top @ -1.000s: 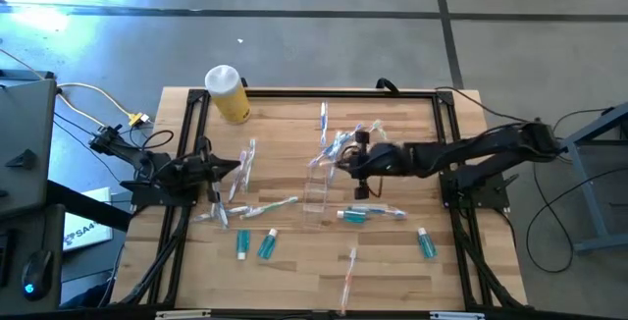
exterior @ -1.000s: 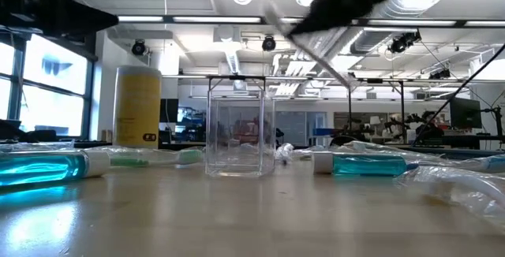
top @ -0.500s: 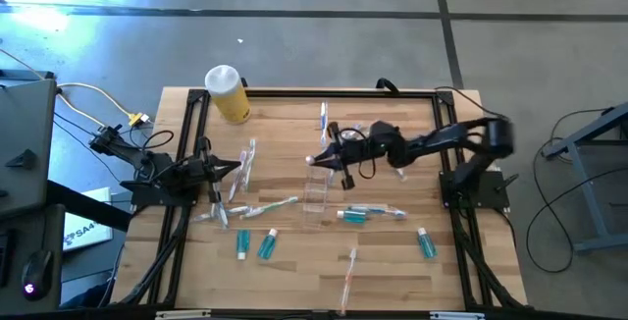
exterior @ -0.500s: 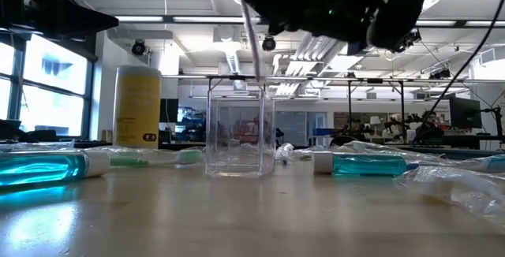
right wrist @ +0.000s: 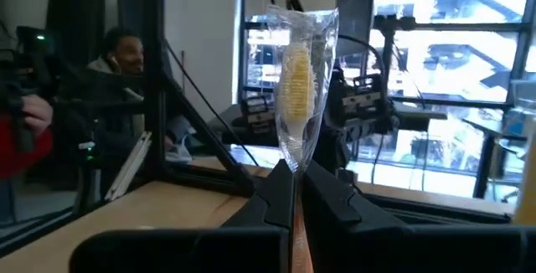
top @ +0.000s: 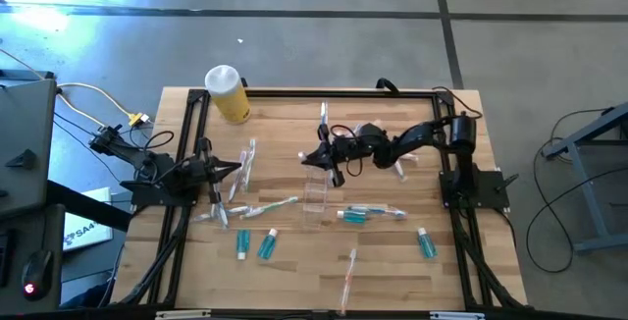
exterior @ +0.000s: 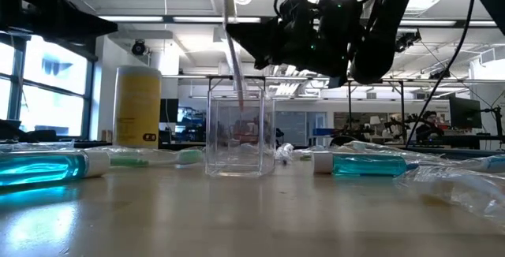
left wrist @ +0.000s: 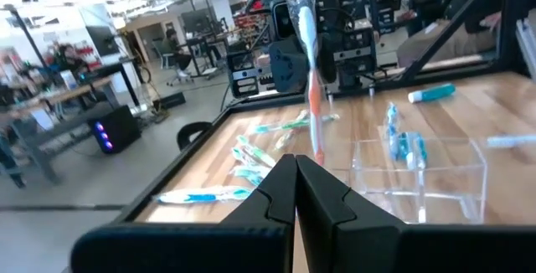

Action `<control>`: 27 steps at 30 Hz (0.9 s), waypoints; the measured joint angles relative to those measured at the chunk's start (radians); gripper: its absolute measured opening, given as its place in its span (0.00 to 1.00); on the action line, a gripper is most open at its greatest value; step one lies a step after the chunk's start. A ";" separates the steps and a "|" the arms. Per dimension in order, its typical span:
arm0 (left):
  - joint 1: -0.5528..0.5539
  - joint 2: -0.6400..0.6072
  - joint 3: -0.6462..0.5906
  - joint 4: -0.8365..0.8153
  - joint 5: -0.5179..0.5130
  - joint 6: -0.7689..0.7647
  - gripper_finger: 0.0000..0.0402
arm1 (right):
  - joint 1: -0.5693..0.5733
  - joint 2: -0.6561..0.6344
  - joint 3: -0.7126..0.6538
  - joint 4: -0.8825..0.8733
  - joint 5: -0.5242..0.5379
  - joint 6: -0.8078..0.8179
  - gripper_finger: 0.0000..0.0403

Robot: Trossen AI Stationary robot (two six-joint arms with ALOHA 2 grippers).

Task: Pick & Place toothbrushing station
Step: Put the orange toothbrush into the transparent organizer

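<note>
Where it hung higher, toothbrush (exterior: 234,48) tip now lower, just behind cup (exterior: 240,135).

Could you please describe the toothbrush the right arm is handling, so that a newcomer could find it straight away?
Start at the wooden table and find the clear plastic cup near its middle. Above it, the right gripper is shut on a wrapped toothbrush, whose lower end hangs just behind the cup. It is the only brush standing nearly upright; the others lie flat on the table.
</note>
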 joint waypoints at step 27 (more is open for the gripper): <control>0.000 0.000 0.000 0.022 0.058 -0.153 0.00 | 0.083 0.000 -0.093 -0.136 0.403 0.023 0.01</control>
